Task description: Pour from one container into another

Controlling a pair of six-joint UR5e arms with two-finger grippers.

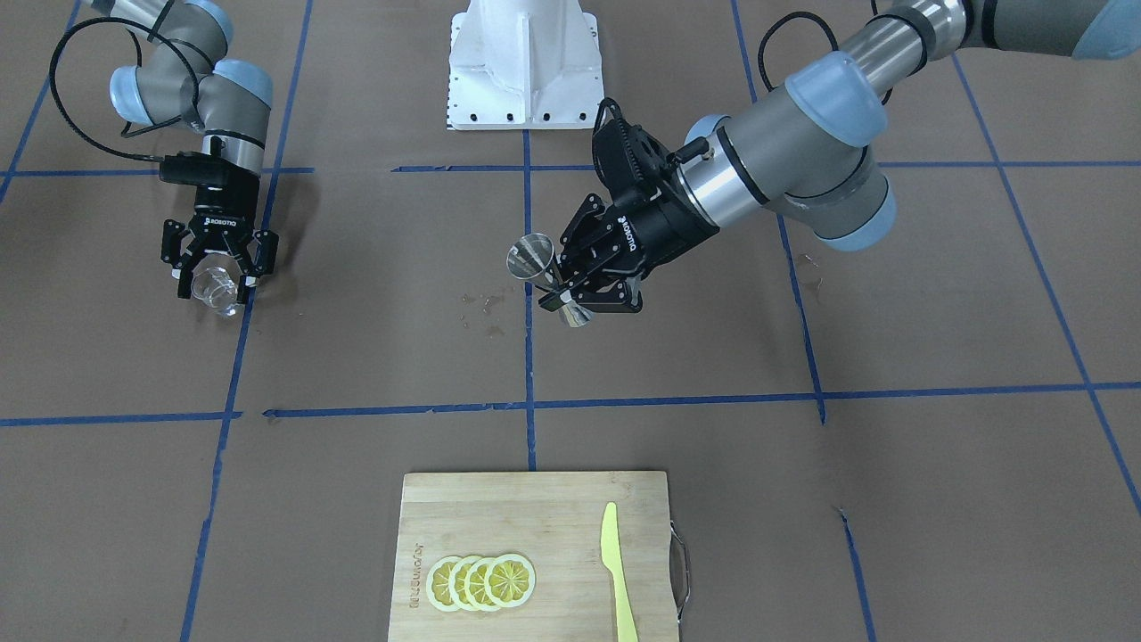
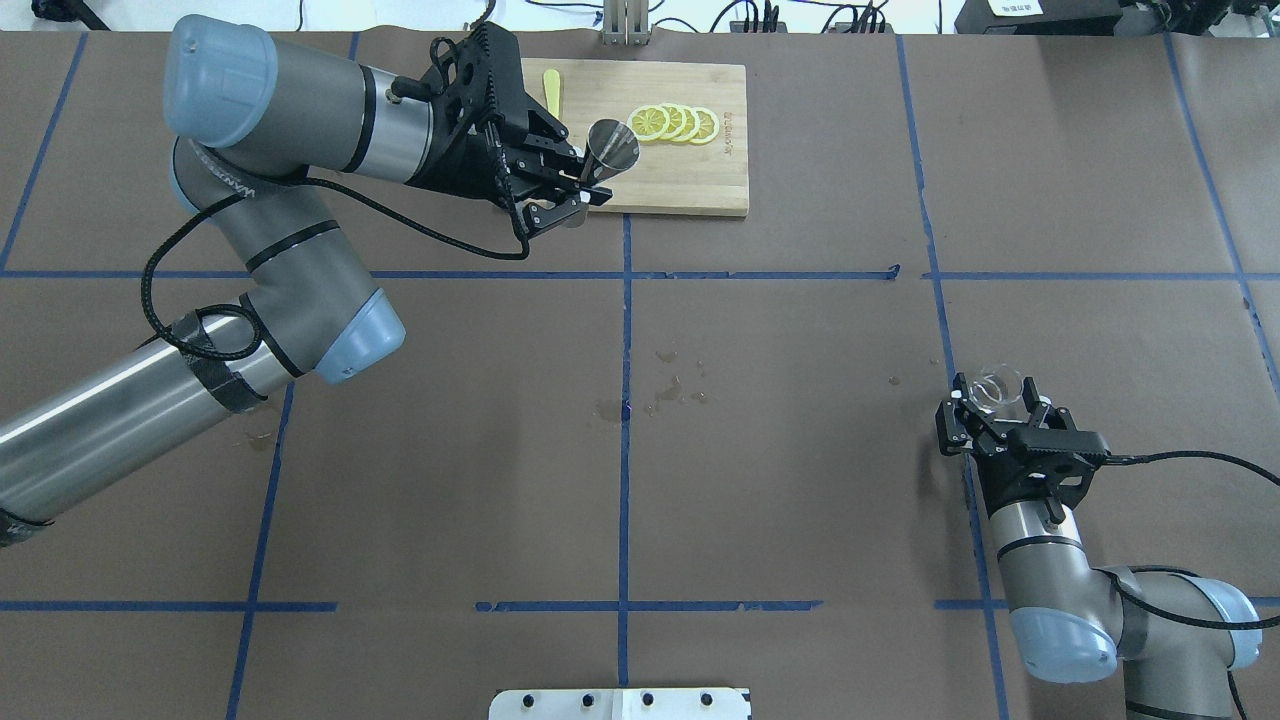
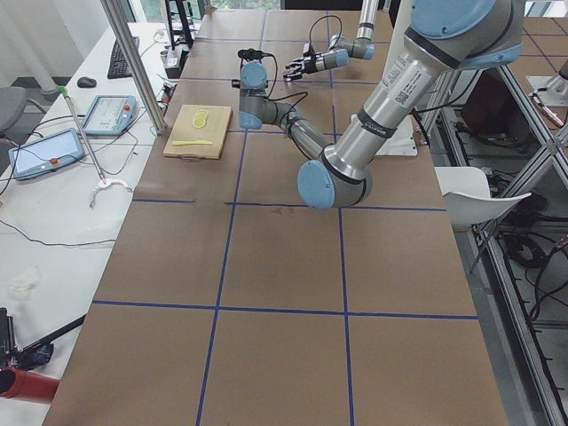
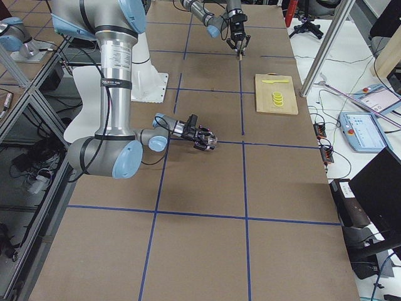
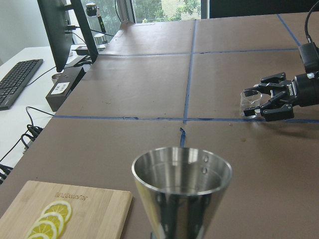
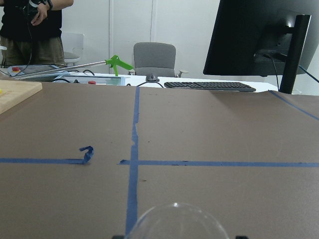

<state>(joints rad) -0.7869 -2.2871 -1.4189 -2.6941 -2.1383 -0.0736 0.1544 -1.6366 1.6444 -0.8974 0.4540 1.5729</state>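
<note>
Closest to us is the small shiny steel hourglass-shaped jigger (image 5: 182,191), pinched at its narrow waist by the left gripper (image 1: 555,287) and held in the air over the middle of the tabletop (image 1: 357,535), mouth up. Over toward the tabletop's right end, we've got the right gripper (image 1: 220,272) closing around the short clear glass cup (image 1: 214,290), down low by a blue tape line (image 1: 233,357).

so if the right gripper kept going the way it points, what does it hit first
Probably nothing: the right gripper, closing on the glass cup, points across bare table, with the cutting board off to its left. Its height is hard to judge.
</note>
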